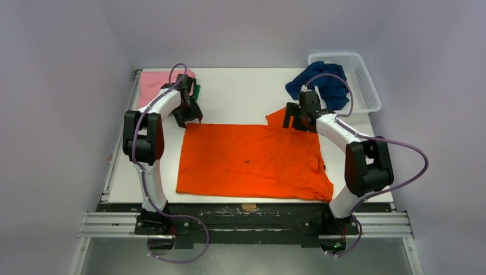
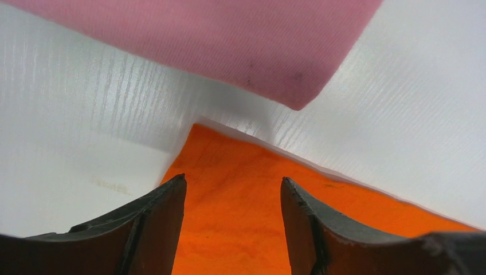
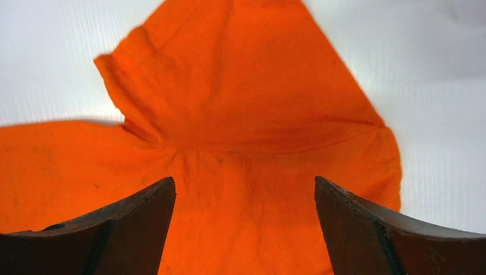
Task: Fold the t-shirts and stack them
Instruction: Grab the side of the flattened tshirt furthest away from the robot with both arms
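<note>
A bright orange t-shirt (image 1: 252, 161) lies spread flat in the middle of the table. My left gripper (image 1: 192, 119) is open over its far left corner (image 2: 229, 189), jaws apart with cloth between them. My right gripper (image 1: 302, 125) is open over the far right shoulder, below the sleeve (image 3: 229, 86) that sticks out. A folded pink t-shirt (image 1: 153, 85) lies at the far left, also in the left wrist view (image 2: 229, 40), with a dark green one (image 1: 197, 90) partly hidden behind my left arm. A navy blue t-shirt (image 1: 321, 85) hangs out of the basket.
A white plastic mesh basket (image 1: 362, 80) stands at the far right corner of the white table (image 1: 240, 94). Grey walls close in on the left, right and back. A small tan tag (image 1: 248, 207) sits on the near rail.
</note>
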Controlling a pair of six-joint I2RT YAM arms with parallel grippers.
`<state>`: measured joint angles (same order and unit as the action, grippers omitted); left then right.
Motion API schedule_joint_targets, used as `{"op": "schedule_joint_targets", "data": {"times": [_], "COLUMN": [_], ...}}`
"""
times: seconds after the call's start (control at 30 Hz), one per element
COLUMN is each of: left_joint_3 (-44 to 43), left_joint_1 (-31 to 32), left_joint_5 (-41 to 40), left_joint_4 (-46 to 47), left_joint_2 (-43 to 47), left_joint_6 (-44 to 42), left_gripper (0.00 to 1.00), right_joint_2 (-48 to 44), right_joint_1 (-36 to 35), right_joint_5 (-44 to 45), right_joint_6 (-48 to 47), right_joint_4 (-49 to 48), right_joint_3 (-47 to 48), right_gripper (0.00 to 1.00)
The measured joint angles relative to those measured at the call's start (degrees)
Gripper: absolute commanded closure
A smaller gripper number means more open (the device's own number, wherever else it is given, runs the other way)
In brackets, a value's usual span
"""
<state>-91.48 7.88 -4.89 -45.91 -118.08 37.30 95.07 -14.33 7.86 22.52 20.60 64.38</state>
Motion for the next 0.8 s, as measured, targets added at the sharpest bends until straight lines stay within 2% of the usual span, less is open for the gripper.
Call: {"op": "schedule_joint_targets", "data": {"times": [0.1,0.27,0.5,0.8], "left_joint_3": [-0.02,-0.02,-0.02,-0.74], "left_joint_1": [0.00,0.00,0.04,1.44], "left_joint_5": [-0.02,0.00,0.00,0.46], "left_joint_4": [-0.35,-0.52,-1.70,-1.95], "left_joint_2": [0.00,0.00,0.00,-0.13], "left_joint_6": [0.61,1.18,2.80,4.59], "left_gripper": [0.41,0.41,0.41,0.41], "right_joint_2": [0.35,6.27,10.82,13.27], "right_joint_1": [-0.42,-0.17,1.95,8.04], "right_joint_5": [-1.55,-0.87,1.33,3.39], "right_joint_6": [0.61,1.99,2.95,1.68], "right_joint_4": [-0.52,0.94,4.35,6.29], "right_joint_3": [-2.64,-2.69,3.52,6.47], "right_gripper": [0.12,0.12,0.12,0.11]}}
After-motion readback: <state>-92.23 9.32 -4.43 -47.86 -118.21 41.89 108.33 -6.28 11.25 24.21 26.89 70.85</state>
